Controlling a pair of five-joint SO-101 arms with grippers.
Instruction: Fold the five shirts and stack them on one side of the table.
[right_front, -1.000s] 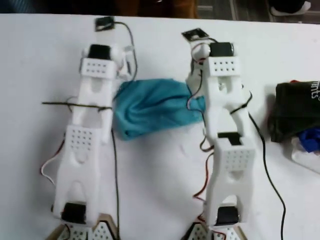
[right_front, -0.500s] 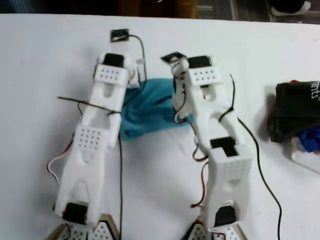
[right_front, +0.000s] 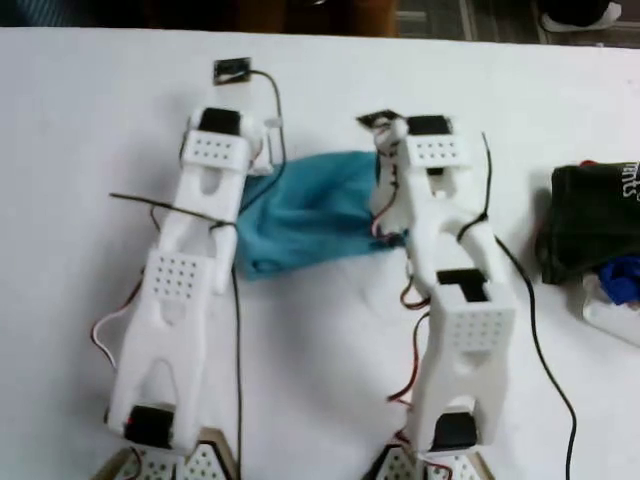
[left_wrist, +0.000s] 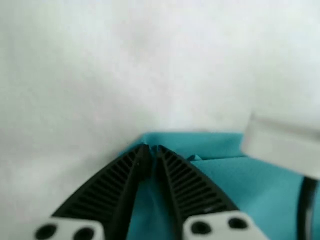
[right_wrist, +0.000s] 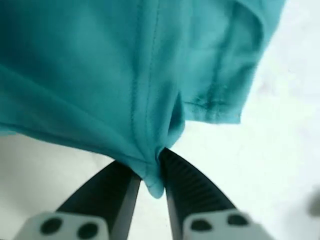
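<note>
Two arms are side by side on the white table (right_front: 60, 200), and both have hold of the same cloth. Starting on the far left, the left arm (right_front: 185, 260) stretches away from its base, with a thin black cable (right_front: 150, 208) lying across it about midway. The left gripper (left_wrist: 150, 150) is clamped: its ribbed black fingers (left_wrist: 120, 180) are pressed together, and the tips meet right at the edge of the teal shirt (right_front: 310, 215), pinching the cloth there. White table shows beyond that edge.

In the middle, the teal shirt lies bunched and creased on the table between the two arms. It runs from beside the left arm across to the right arm, with its near right corner held in the right gripper.

Next comes the right arm (right_front: 455, 300), with red and black wires looping along its inner side. The right gripper (right_wrist: 152, 175) is also closed, its fingers (right_wrist: 192, 187) squeezing a small fold of the teal shirt between them. From that pinch the fabric fans out, a stitched seam runs straight away from the tips, and a hemmed edge sits off to one side above the bare table.

At the far right, near the table's edge and well apart from the teal shirt, sits a dark folded garment (right_front: 590, 230). A blue cloth (right_front: 625, 275) is tucked against its near corner.
</note>
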